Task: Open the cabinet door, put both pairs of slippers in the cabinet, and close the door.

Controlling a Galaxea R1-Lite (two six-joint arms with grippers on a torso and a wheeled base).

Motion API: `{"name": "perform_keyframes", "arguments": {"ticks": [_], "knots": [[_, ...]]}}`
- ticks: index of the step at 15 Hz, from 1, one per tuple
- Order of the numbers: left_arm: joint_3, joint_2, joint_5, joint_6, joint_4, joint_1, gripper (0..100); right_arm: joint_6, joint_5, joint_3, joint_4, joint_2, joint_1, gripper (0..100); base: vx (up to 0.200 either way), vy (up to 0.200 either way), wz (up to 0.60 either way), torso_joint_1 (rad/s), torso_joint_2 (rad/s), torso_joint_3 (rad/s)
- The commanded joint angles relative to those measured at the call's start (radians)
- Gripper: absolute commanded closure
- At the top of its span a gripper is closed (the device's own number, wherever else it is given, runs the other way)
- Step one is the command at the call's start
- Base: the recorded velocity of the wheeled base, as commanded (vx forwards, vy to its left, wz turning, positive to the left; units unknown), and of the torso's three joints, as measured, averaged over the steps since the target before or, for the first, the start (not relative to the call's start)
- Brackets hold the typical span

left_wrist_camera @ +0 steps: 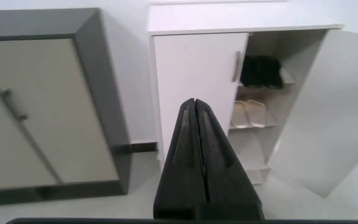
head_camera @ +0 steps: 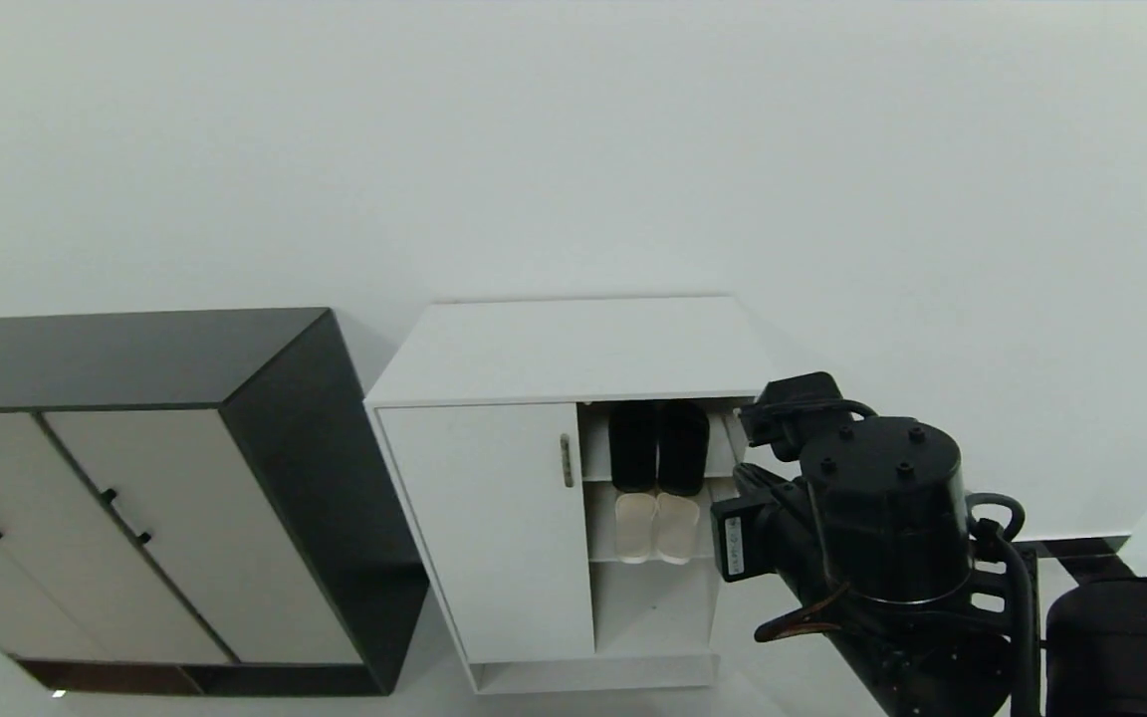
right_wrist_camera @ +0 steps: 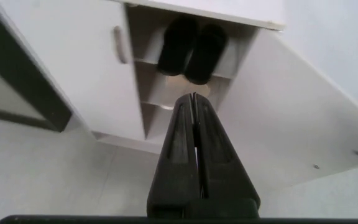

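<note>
Inside the white cabinet (head_camera: 573,349), with its right door (left_wrist_camera: 347,106) swung wide open and its left door (head_camera: 489,528) shut: black slippers (head_camera: 658,445) paired on the upper shelf, pale slippers (head_camera: 655,526) paired on the shelf directly beneath. In front of the cabinet, facing its closed half, left gripper (left_wrist_camera: 195,104) with fingers pressed together on nothing; facing its open half, right gripper (right_wrist_camera: 193,98) likewise pressed together and empty. Just beside the cabinet, on the robot's left, a dark cabinet (head_camera: 135,478) with three light doors in view.
</note>
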Motion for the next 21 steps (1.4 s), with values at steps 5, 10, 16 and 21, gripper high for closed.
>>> {"name": "perform_keyframes", "arguments": {"ticks": [5,10,16,21], "knots": [[0.0,0.0,0.001,0.0,0.0,0.0,100,0.0,-0.001,0.0,-0.001,0.005,-0.02,100,0.0,0.0,-0.48,0.01,0.0,0.003],[0.0,0.0,0.001,0.0,0.0,0.0,100,-0.001,0.035,-0.008,-0.002,0.02,-0.073,100,-0.04,0.0,0.0,0.0,0.0,0.001],[0.0,0.0,0.001,0.0,0.0,0.0,100,0.0,0.062,-0.091,0.003,0.067,-0.187,100,-0.133,0.0,0.0,0.004,0.01,0.001],[0.0,0.0,0.0,0.002,0.0,0.002,100,0.028,0.217,-0.356,0.099,0.238,-0.408,100,0.0,0.0,0.0,0.0,0.0,0.0]]}}
